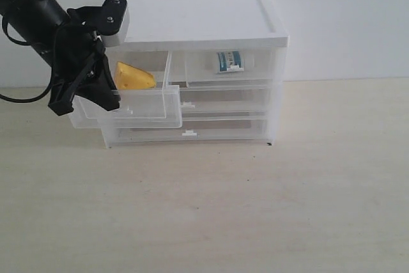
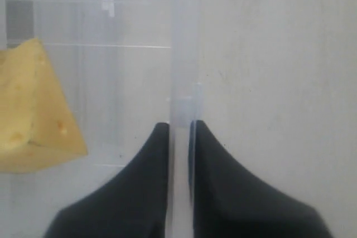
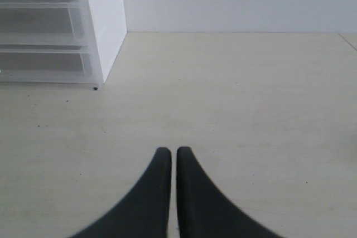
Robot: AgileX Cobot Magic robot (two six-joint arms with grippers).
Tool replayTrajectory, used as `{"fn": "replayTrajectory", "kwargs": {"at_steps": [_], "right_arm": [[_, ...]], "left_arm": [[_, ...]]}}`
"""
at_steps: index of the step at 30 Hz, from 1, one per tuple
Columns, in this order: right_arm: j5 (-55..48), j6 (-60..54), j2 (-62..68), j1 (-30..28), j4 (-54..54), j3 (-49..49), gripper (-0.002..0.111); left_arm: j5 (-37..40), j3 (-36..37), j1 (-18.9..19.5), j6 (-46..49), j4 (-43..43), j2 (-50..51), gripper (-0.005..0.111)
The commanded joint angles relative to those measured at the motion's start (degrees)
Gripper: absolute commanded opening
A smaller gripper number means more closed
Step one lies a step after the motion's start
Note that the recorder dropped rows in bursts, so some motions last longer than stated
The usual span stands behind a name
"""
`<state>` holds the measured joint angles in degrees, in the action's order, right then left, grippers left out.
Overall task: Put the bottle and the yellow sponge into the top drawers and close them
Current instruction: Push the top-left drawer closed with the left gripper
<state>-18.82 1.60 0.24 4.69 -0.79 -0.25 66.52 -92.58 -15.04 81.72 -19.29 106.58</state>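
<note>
Left gripper at ten o'clock in the exterior view, clamped shut on the clear front wall of the left drawer, thin plastic pinched between both black fingers. Left drawer pulled out toward seven o'clock from the cabinet, standing open. Sponge inside that open drawer, tilted up on one edge, at one o'clock of the fingertips and apart from them. Bottle inside the right drawer, apparently lying on its side, seen through the clear wall at three o'clock from the sponge. Right drawer pushed in. Two full-width lower drawers at six o'clock of the top pair, both pushed in. Right gripper closed and empty, fingertips nearly touching, above the table, out of the exterior view; cabinet's lower corner in its camera's sight, well apart.
</note>
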Motion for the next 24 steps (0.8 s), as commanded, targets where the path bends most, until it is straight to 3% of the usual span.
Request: {"fn": "replayTrajectory", "kwargs": {"at_steps": [1, 15, 24], "right_arm": [[0.4, -0.2, -0.2, -0.2, 0.1, 0.2, 0.001], [0.4, -0.2, -0.2, -0.2, 0.1, 0.2, 0.001], [0.4, -0.2, -0.2, -0.2, 0.1, 0.2, 0.001]], "left_arm": [[-6.5, -0.1, -0.1, 0.2, 0.3, -0.1, 0.004], [-6.5, -4.7, -0.1, 0.8, -1.0, -0.1, 0.004], [-13.5, -4.7, -0.1, -1.3, 2.1, 1.6, 0.004]]}}
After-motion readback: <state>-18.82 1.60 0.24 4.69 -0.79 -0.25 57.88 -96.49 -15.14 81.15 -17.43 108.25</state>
